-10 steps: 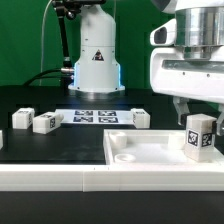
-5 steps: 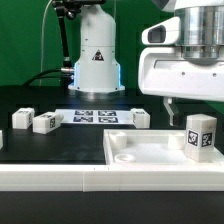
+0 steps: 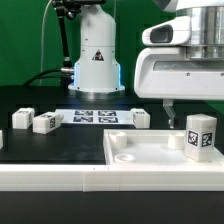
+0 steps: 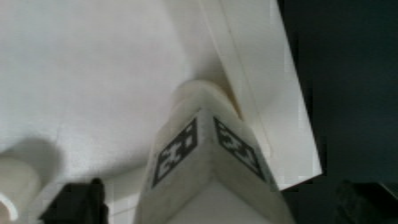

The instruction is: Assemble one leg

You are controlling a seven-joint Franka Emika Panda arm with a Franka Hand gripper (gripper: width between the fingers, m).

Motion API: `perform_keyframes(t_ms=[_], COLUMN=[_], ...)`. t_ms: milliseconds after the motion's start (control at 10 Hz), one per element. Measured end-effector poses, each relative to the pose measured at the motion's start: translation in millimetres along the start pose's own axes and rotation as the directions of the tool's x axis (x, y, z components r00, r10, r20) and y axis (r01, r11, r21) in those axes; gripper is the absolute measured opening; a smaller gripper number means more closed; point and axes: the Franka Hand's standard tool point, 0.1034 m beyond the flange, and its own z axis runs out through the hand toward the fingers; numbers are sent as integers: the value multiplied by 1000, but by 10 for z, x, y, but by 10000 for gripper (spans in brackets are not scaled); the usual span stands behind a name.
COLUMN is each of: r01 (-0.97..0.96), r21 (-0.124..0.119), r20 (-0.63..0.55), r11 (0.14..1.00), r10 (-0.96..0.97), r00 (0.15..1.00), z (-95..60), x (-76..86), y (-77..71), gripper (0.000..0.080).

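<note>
A leg (image 3: 200, 135), a white upright block with tag markers, stands on the right corner of the large white panel (image 3: 140, 150). My gripper (image 3: 188, 108) hangs just above the leg and is open and empty. One dark finger (image 3: 168, 112) shows to the left of the leg. In the wrist view the leg (image 4: 210, 150) stands on the panel (image 4: 89, 90) near its edge. The gripper (image 4: 217, 205) has its dark fingertips (image 4: 75, 200) spread on either side of the leg, clear of it.
Four more legs lie on the black table behind the panel, three at the exterior view's left (image 3: 22, 118) (image 3: 46, 122) and one near the middle (image 3: 140, 118). The marker board (image 3: 95, 116) lies between them. The robot base (image 3: 95, 60) stands behind.
The gripper has turned in place. The leg stays standing on the panel, free of the fingers.
</note>
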Motion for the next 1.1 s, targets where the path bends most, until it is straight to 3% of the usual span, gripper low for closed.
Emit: perform_keyframes(t_ms=[500,900,1100], r01=[403,496,496], r21=[-4,-8,-8], r20=[6,-4,-4], r11=[915,868,868], r10=[-403,-496,-496], r00=[915,868,868], z=[-34,-26,-26], x=[40,37,37], y=[10,-5,-4], gripper=[649,649,376])
